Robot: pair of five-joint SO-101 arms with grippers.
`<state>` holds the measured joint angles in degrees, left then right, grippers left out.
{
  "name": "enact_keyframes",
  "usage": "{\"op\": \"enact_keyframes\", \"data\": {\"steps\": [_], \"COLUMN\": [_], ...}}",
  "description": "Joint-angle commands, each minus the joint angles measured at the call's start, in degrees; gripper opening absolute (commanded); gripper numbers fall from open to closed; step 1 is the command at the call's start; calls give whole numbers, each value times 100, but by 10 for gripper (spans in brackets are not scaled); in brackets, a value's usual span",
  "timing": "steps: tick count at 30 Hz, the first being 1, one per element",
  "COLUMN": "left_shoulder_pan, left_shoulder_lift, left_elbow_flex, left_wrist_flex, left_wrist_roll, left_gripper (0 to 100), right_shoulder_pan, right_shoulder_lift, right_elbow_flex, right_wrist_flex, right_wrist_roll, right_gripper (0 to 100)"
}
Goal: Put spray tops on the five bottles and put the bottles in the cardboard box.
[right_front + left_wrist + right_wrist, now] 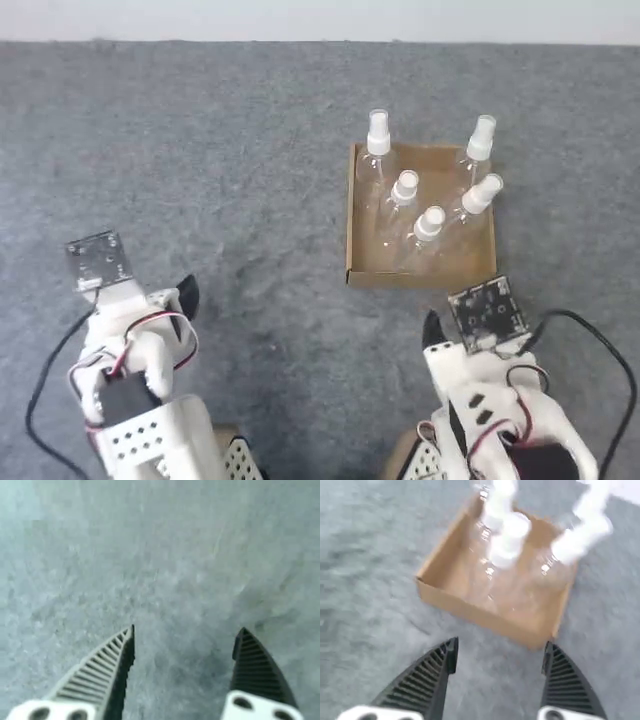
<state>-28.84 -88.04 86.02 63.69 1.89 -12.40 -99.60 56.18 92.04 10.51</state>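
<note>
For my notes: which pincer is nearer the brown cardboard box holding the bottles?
Right. The right pincer is just short of the brown cardboard box; the left pincer is far off over grey carpet.

Grey felt-like mat (200, 150) is covering whole tbl; pale wall strip (300, 20) running along far side, light falling evenly.

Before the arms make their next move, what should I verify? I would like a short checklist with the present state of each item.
1. All five bottles are inside the cardboard box: ok.
2. Each one carries a white spray top: ok.
3. The left end effector is open and empty, over the grey carpet: ok.
4. The right end effector is open and empty, apart from the box: ok.
5. The tops are seated tightly: cannot tell.
</note>
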Motion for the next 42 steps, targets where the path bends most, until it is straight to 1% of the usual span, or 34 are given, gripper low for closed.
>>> {"op": "enact_keyframes", "data": {"steps": [1,5,7,9,10,11,12,14,16,17,19,22,29,33,42], "left_shoulder_pan": [-35,-35,-26,-26,-35,-26,-26,-26,-26,-26,-26,-26,-35,-26,-26], "left_shoulder_lift": [-79,-79,-79,-70,-79,-79,-44,-62,-79,-79,-79,-79,-79,-79,-79], "left_elbow_flex": [330,673,936,1112,1103,1095,1095,1095,1095,1095,1095,1095,1095,1095,1095], "left_wrist_flex": [-598,-897,-1222,-1626,-1653,-1653,-1635,-1327,-1169,-1169,-1152,-1125,-1064,-1064,-1064], "left_wrist_roll": [-343,-703,-800,-1011,-1160,-1319,-1468,-1732,-1960,-2084,-2321,-2541,-2576,-2576,-2576], "left_gripper": [295,276,216,129,77,23,1,30,28,25,26,26,26,26,26], "right_shoulder_pan": [857,2053,2607,3011,3160,3292,3415,3688,3916,3996,4084,4145,4242,4215,4242], "right_shoulder_lift": [57,-13,-84,-180,-242,-321,-435,-479,-462,-453,-444,-444,-435,-435,-435], "right_elbow_flex": [70,624,985,1433,1714,2013,2286,2629,2822,2919,3130,3543,4026,4035,4035], "right_wrist_flex": [-136,-549,-910,-1235,-1385,-1499,-1596,-1745,-1956,-2044,-2062,-2070,-2062,-1833,-1956], "right_wrist_roll": [35,62,105,369,527,668,800,1046,1178,1187,1178,1222,1187,1178,1222], "right_gripper": [216,216,215,215,210,197,175,111,31,0,27,2,6,6,6]}}
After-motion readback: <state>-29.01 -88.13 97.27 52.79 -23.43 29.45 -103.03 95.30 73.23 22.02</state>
